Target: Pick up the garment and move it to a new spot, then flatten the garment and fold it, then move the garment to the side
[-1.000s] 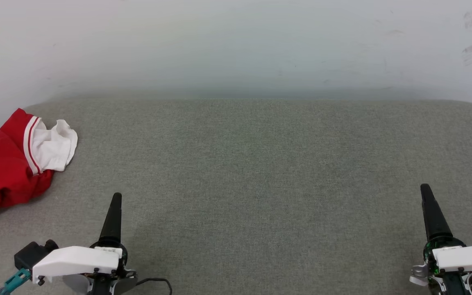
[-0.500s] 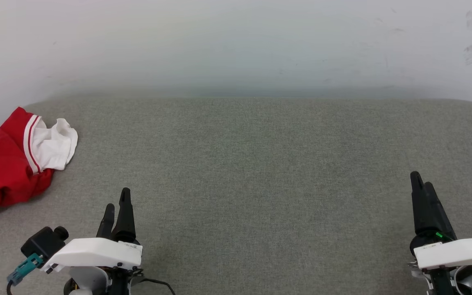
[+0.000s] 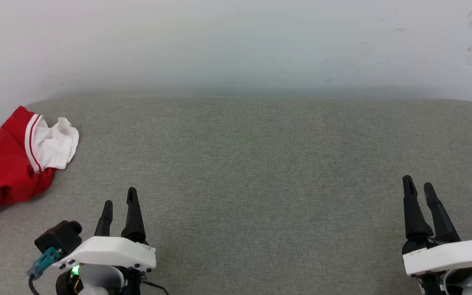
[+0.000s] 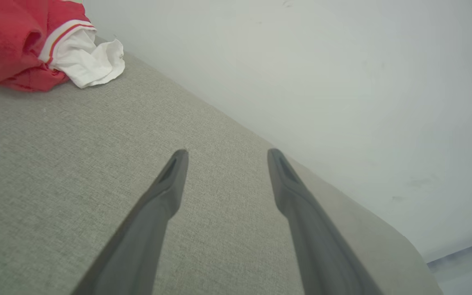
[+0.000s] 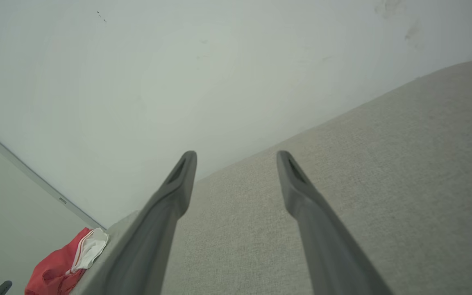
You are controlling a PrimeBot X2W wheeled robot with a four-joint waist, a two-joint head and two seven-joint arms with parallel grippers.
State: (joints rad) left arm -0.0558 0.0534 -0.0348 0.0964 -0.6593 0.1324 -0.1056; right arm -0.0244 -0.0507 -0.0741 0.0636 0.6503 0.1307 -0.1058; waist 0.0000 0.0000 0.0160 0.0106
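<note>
The garment [image 3: 10, 164] lies crumpled at the far left edge of the grey surface, red with a white sleeve and striped trim uppermost. The left wrist view has the garment [image 4: 35, 45] in its top left corner, and the garment [image 5: 64, 262] appears small at the bottom left of the right wrist view. My left gripper [image 3: 119, 196] hovers open near the front left, well to the right of the garment and nearer me, with nothing between its fingers. My right gripper [image 3: 418, 186] stands open at the front right, far from the cloth.
A grey fabric-covered surface [image 3: 244, 172] stretches wide between the two grippers. A pale wall [image 3: 236, 45] rises right behind its back edge. The surface's rounded corners sit at the back left and back right.
Both wrists have rolled, so each gripper now shows two spread fingers instead of one edge-on. The left gripper shifted slightly right, the right gripper slightly left. The garment has not moved.
</note>
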